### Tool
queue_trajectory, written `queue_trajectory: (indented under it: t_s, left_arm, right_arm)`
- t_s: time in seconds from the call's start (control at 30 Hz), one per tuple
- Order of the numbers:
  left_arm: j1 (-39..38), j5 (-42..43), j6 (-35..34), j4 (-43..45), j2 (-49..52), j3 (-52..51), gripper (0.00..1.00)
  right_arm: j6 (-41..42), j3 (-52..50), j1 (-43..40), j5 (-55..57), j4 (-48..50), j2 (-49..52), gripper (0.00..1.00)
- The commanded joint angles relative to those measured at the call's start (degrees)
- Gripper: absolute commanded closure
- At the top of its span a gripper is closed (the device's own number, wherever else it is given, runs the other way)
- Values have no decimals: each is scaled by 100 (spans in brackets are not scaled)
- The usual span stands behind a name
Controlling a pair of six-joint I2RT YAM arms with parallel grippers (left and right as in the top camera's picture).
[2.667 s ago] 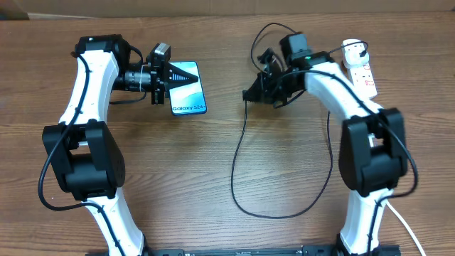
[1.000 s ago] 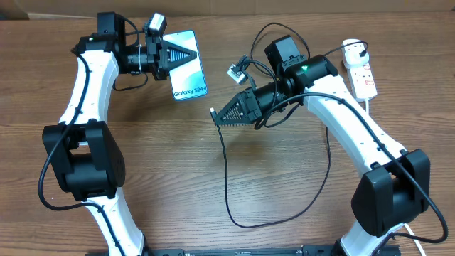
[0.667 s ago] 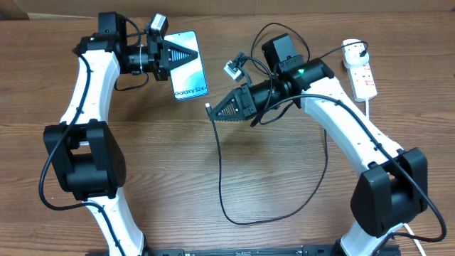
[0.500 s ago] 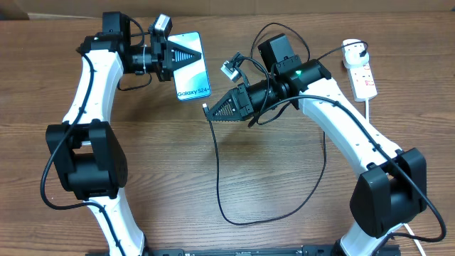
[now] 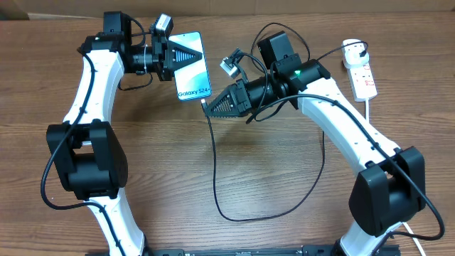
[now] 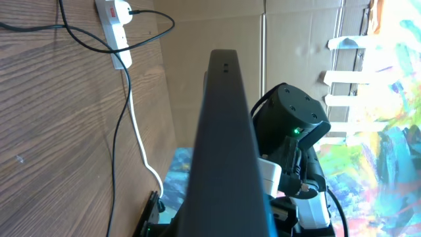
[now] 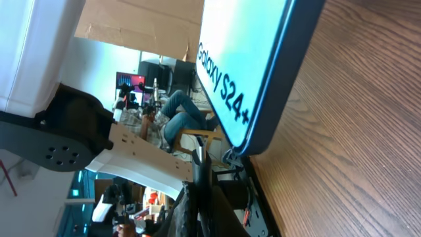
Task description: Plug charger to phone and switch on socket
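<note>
The left hand (image 5: pixel 183 56) covers the upper half of the phone (image 5: pixel 194 80) in the overhead view, a black finger lying across the screen. This leaves the phone's top short edge in view. The hand is pressed together on the phone, pinching it front and back.

The left wrist view gives only the phone's dark edge (image 6: pixel 222 125), a slab up the middle of the frame and cut off at the bottom.

The right hand (image 5: pixel 209 107) is clamped on the charger (image 5: pixel 214 163) just behind its connector. From above the tip is small but visible. It sits just beside the phone's lower right corner, and I cannot tell whether they touch.

In the right wrist view the tip is a thin sliver (image 7: pixel 199 160) at bottom centre, between blurred fingers. No port can be made out on the phone's lower edge there.

The phone sits upper centre-left in the overhead frame. Its long axis runs top to bottom, leaning slightly, with the screen up and the "Galaxy S24+" end lowest. It is held up off the surface (image 5: pixel 142 178).

The charger's cable drops from the right hand, loops across the lower centre and climbs on the right. Part of it is hidden under the right arm (image 5: pixel 341 121).

The socket (image 5: pixel 362 75) lies upper right, its length also roughly top to bottom. Its white cord (image 5: pixel 369 105) runs down behind the arm.
</note>
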Motion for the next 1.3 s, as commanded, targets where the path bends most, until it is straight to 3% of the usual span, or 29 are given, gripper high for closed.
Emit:
queue_trajectory:
  t_s: [0.0,0.23,1.27]
  left_arm:
    - [-26,293,-114,79,-221,85,96]
    - [-28,293,-625,509,-221,85,96]
    - [-107,205,-636,505,-221,85,96]
  right_arm:
    - [166,-28,22,-15,42,44,96]
    - [227,-28,146,103,87,103,96]
    - [549,-28,181,208,516,107,96]
